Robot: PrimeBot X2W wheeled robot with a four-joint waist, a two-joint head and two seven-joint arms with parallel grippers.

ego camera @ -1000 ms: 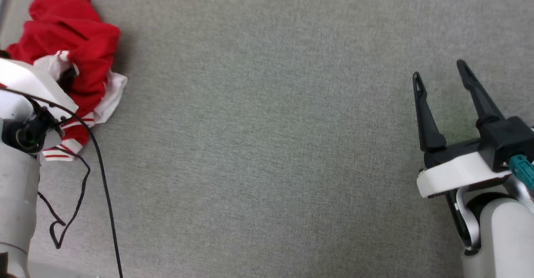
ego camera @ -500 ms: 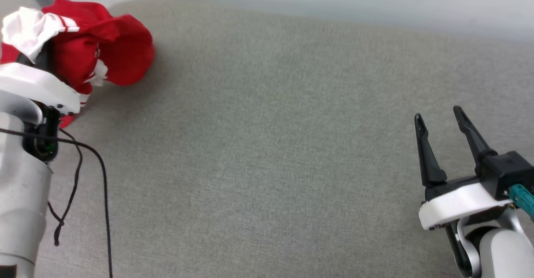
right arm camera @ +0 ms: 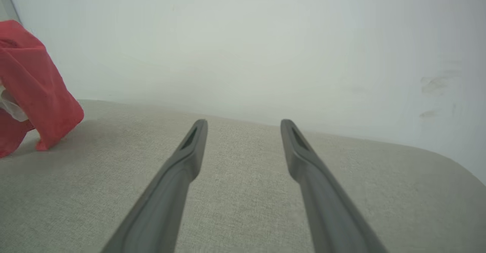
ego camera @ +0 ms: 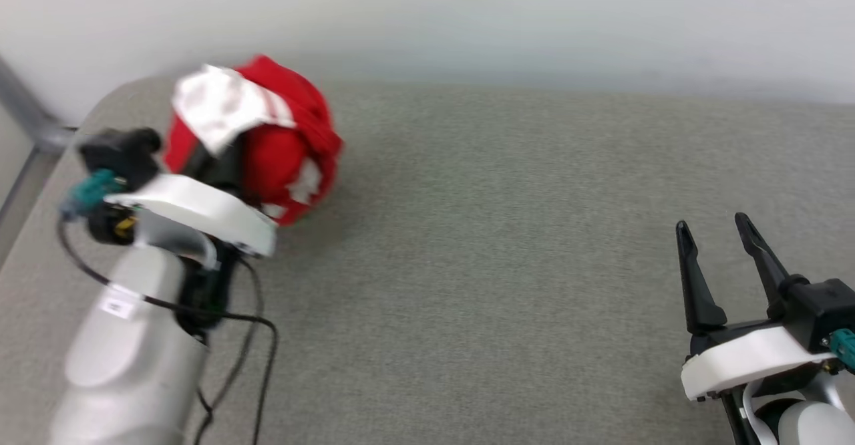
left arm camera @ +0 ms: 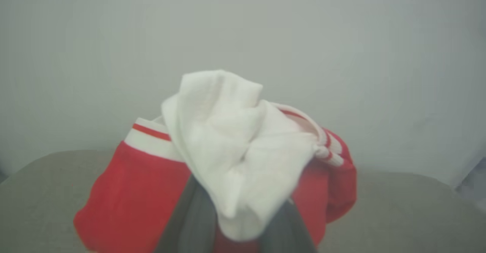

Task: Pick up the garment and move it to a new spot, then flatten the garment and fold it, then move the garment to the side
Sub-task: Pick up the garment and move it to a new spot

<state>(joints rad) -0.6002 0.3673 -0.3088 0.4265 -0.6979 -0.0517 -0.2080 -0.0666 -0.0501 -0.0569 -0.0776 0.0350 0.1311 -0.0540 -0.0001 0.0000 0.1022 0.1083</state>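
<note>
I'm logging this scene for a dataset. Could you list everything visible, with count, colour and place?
garment: one, red with white panels and red-white striped trim, bunched up at the far left of the surface.
surface: one, grey woven fabric, across the foreground.
wall: one, pale, behind the surface.
post: one, grey, slanting at the far left edge by the wall.
left end effector: one, dark fingers on a white base, shut on the garment.
right end effector: one, dark fingers on a white base, open and empty, lower right over the surface.
</note>
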